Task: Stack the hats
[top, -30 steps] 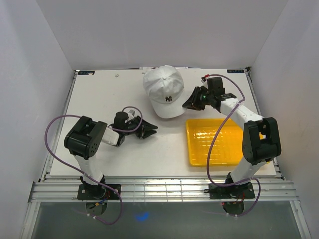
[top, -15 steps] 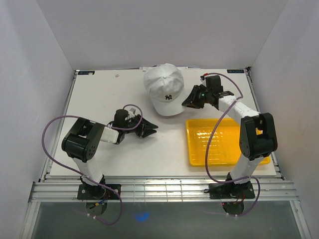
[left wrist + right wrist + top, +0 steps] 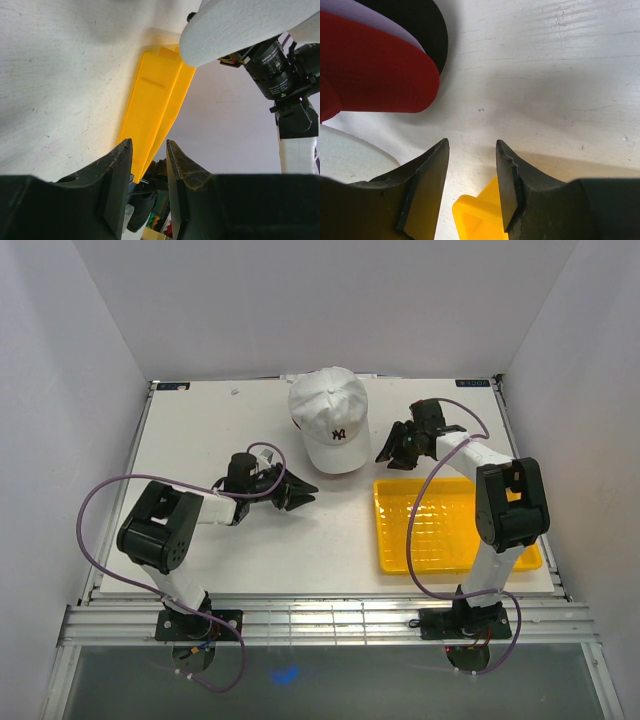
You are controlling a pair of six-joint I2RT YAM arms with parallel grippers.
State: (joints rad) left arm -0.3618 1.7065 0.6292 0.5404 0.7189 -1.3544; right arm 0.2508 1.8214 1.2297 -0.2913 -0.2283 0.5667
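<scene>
White-walled enclosure, closed in on three sides; white table [image 3: 200, 430] filling the floor of it.

Hats in a single pile at far centre of table, white hat [image 3: 330, 420] with dark logo on top, brim toward the arms. In right wrist view: red brim [image 3: 380, 75], lavender brim [image 3: 342, 6] and black brim [image 3: 427, 30] fanned out beneath the white crown. Tan hat not visible; possibly lower in pile. Judged: stacking complete or nearly so, with no loose hat elsewhere on table. Left to do, at most: squaring of brims and retreat of both arms.

Right gripper [image 3: 386, 448] just beside pile on its right, clear of fabric, jaws spread, nothing between them. Left gripper [image 3: 306, 495] near pile's front-left, low over table, jaws parted and empty.

Yellow tray [image 3: 380, 530] just in front of right gripper, close to right table edge. Wide open surface on left half; tight corridor between pile, tray and right wall. For any retreat on the right, lift first, then clear tray rim.
</scene>
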